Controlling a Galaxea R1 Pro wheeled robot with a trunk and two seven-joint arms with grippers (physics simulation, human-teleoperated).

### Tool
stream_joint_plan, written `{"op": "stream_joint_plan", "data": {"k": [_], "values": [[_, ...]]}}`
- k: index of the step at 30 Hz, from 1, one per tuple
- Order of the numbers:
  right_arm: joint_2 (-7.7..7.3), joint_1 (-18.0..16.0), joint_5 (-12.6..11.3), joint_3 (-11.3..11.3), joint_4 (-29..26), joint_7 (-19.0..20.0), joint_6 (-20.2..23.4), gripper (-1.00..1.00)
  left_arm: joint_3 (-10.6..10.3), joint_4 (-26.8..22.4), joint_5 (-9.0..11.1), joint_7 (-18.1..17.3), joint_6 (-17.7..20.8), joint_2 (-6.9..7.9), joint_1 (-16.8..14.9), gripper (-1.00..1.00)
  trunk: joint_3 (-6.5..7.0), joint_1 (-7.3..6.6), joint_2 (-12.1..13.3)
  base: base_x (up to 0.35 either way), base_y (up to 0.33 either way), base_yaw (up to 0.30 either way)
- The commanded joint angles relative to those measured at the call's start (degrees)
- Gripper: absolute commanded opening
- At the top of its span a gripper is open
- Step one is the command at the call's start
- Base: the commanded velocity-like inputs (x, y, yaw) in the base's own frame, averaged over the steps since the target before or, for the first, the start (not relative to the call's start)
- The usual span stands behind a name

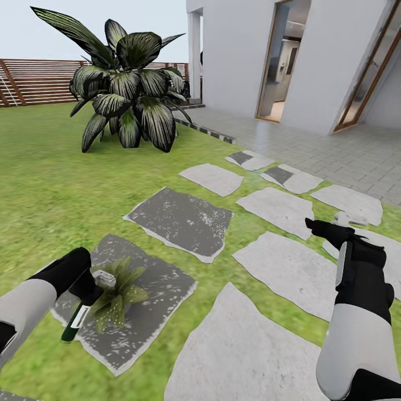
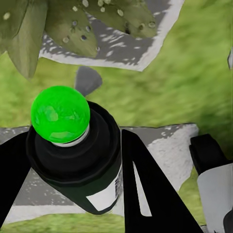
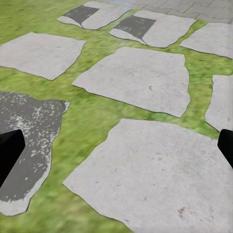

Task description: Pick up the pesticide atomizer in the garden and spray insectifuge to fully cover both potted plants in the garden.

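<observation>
My left gripper (image 1: 84,301) is shut on the pesticide atomizer (image 1: 77,320), a dark bottle with a white label band. In the left wrist view the atomizer (image 2: 80,165) stands between the black fingers (image 2: 145,189) and its round top is bright green. Just beside it, a potted plant (image 1: 116,294) with pointed green leaves sits on a dark mottled stepping stone (image 1: 150,320). Its pale-speckled leaves (image 2: 63,24) lie just beyond the bottle's top. My right gripper (image 1: 320,227) hangs open over pale stones, with nothing between its fingertips (image 3: 7,155).
A big striped-leaf palm plant (image 1: 125,83) stands on the grass ahead. Flat stepping stones (image 1: 289,267) lead to the paved patio (image 1: 334,150) and the white house (image 1: 239,50) with open doors. A brown slatted fence (image 1: 33,81) closes the far left.
</observation>
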Motion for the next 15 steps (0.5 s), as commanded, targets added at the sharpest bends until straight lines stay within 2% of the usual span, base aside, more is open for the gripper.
{"op": "stream_joint_plan", "data": {"k": [1, 8, 15], "values": [[0.03, -0.1, 0.6, -0.1, -0.1, 0.5, 0.2, 1.0, -0.2, -0.1, -0.5, -0.6, 0.2, 0.03, -0.8, -1.0, -0.05, -0.01, 0.0, 0.0, 0.0, 0.0], [0.02, -0.1, 0.6, -0.1, -0.1, 0.5, 0.2, 1.0, -0.2, -0.1, -0.3, -0.8, 0.3, 0.02, -5.1, -1.0, -0.05, -0.01, 0.0, 0.0, 0.0, 0.0], [0.03, -0.1, 0.6, -0.1, -0.1, 0.5, 0.2, 1.0, -0.1, -0.1, -0.4, -0.6, 0.2, 0.02, -3.7, -1.0, -0.05, -0.01, 0.0, 0.0, 0.0, 0.0]]}}
